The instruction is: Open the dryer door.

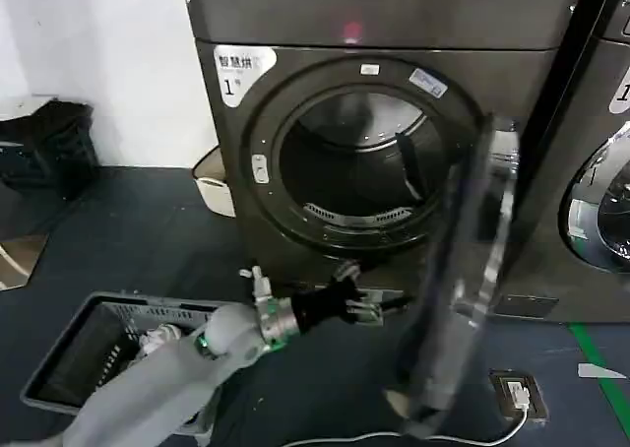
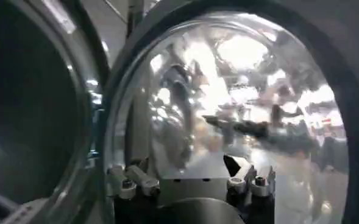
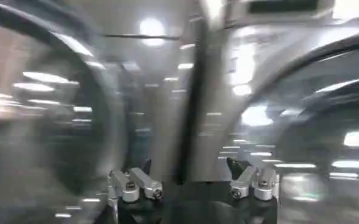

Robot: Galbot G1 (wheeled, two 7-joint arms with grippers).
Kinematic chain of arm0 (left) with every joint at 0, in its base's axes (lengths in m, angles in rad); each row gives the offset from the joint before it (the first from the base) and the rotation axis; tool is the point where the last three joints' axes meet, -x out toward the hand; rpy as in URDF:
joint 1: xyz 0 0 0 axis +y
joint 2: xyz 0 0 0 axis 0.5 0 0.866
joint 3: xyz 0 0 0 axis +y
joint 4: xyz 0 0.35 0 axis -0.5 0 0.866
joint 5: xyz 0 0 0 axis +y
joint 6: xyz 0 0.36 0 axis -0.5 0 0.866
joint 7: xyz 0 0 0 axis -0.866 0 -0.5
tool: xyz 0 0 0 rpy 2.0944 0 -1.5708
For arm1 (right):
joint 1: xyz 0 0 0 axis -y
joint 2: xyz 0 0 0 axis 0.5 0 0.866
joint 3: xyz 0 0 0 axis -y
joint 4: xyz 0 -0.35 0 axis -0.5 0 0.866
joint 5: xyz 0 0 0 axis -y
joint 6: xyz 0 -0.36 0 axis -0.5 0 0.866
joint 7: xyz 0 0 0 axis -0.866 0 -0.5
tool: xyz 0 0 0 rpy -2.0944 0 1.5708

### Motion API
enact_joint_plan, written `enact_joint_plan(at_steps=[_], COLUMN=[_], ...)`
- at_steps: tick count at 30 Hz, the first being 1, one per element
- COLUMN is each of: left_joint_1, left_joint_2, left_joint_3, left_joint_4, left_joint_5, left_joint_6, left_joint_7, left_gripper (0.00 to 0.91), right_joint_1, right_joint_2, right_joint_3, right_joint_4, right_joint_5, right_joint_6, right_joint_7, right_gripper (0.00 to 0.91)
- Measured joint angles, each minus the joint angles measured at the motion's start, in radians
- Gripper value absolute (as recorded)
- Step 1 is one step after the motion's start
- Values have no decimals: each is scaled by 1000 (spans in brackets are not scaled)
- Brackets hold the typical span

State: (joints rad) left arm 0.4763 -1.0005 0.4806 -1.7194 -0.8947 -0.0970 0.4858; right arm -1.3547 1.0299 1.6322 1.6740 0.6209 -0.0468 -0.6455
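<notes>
The dark grey dryer (image 1: 394, 19), with a white "1" sticker, has its round opening (image 1: 359, 166) uncovered. The dryer door (image 1: 463, 250) stands swung out to the right, seen nearly edge-on. My left gripper (image 1: 372, 309) reaches in low in front of the dryer, just left of the door's lower part. In the left wrist view the left gripper (image 2: 188, 179) is open with nothing between its fingers, and it faces the door's glass (image 2: 240, 91). My right gripper (image 3: 194, 182) is open and empty, pointing at the gap between two machines.
A grey laundry basket (image 1: 59, 368) sits on the floor at the lower left under my left arm. A white tub (image 1: 212, 186) stands beside the dryer. The neighbouring machine (image 1: 600, 211) is at the right. A floor socket with a cable (image 1: 517, 393) lies near the door.
</notes>
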Motion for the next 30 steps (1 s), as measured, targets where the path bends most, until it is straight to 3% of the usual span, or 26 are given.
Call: enact_joint_plan(at_steps=[6, 13, 30], left_joint_1=[-76, -141, -224], left_joint_2=[-52, -144, -433], left_joint_3=[84, 146, 223], left_joint_4=[36, 94, 330], left_joint_5=[0, 8, 71], left_joint_6=[-5, -2, -45], left_joint_7=[-22, -43, -92], left_gripper=[907, 907, 907], right_joint_1=[-59, -121, -170], right_joint_2=[3, -4, 20], right_joint_3=[166, 330, 460], right_joint_4=[16, -41, 17], right_joint_5=[-80, -171, -152], right_joint_6=[-3, -28, -51], right_joint_7=[293, 441, 398], right_gripper=[907, 907, 907])
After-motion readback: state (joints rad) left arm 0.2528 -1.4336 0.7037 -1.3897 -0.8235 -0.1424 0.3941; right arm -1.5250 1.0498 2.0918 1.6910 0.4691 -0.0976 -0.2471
